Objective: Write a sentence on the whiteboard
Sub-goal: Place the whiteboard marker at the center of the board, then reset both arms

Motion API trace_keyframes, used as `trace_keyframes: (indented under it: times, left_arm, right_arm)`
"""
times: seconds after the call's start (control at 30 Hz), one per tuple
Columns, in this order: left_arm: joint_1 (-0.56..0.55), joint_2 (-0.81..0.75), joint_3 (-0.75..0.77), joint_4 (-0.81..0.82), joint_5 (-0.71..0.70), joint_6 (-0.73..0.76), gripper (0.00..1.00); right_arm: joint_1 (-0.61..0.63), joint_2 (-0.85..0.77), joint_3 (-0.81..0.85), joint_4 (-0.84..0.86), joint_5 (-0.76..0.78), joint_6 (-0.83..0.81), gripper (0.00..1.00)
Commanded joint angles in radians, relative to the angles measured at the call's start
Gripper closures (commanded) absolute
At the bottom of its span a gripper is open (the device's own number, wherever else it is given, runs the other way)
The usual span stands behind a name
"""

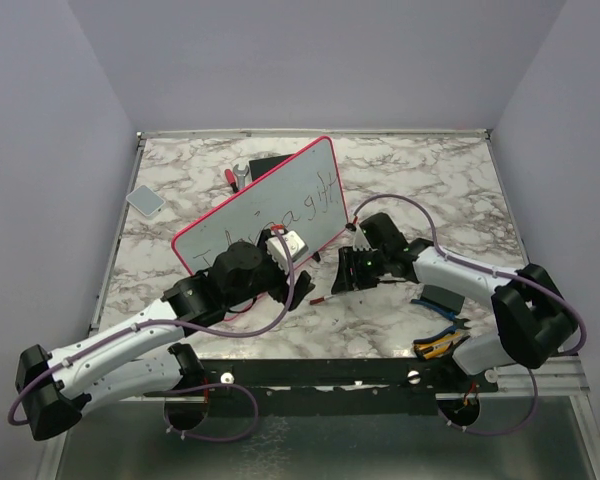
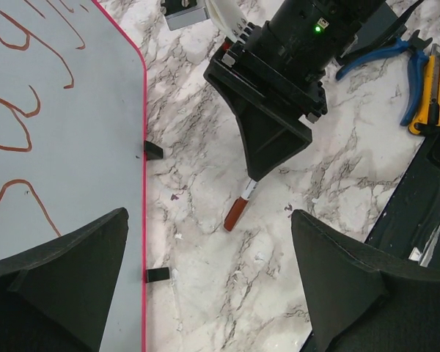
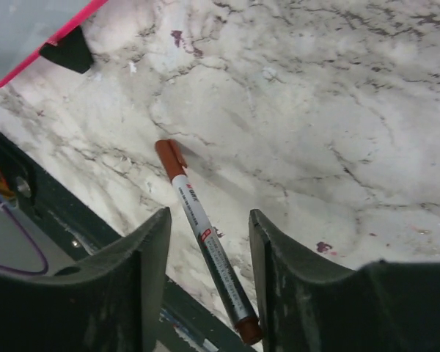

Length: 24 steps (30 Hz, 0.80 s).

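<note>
Currently both claws stand apart, and the whiteboard point(image 1: 270, 205) lies slantwise across the middle of the marble desk point(image 1: 430, 190).
The sentence point(image 1: 305, 212) runs along the board in thin handwriting, partly hidden under the left arm; "a gift" reads at the far end. The left claw point(image 2: 209, 282) is spread wide at the board's near end, one finger above the board, the other above marble, holding nothing. The right claw point(image 3: 209, 249) straddles a brown-capped marker point(image 3: 194, 213) lying on the desk near the board, not clamped on it. Blue-handled pliers point(image 2: 381, 55) lie nearby.
</note>
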Motion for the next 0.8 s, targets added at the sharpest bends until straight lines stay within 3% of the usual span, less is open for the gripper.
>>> trace_keyframes:
  times: [0.0,0.13,0.33,0.37,0.77]
  left_arm:
    - [0.008,0.018,0.042,0.024,-0.039,-0.034,0.07]
    - [0.014,0.044,0.071,0.026,-0.039,-0.038,0.07]
    - [0.03,0.096,0.148,0.033,-0.044,-0.039,0.06]
    - [0.032,0.109,0.168,0.036,-0.044,-0.043,0.06]
    - [0.127,0.339,0.571,-0.026,-0.055,-0.074,0.02]
  right_arm:
    - [-0.015,0.014,-0.01,-0.018,0.077,-0.003,0.46]
    - [-0.029,0.002,0.002,-0.038,0.125,-0.003,0.27]
    - [-0.086,-0.04,0.03,-0.086,0.194,-0.021,0.11]
    - [-0.103,-0.051,0.036,-0.095,0.206,-0.023,0.02]
    - [-0.323,-0.25,0.137,-0.104,0.338,-0.102,0.0]
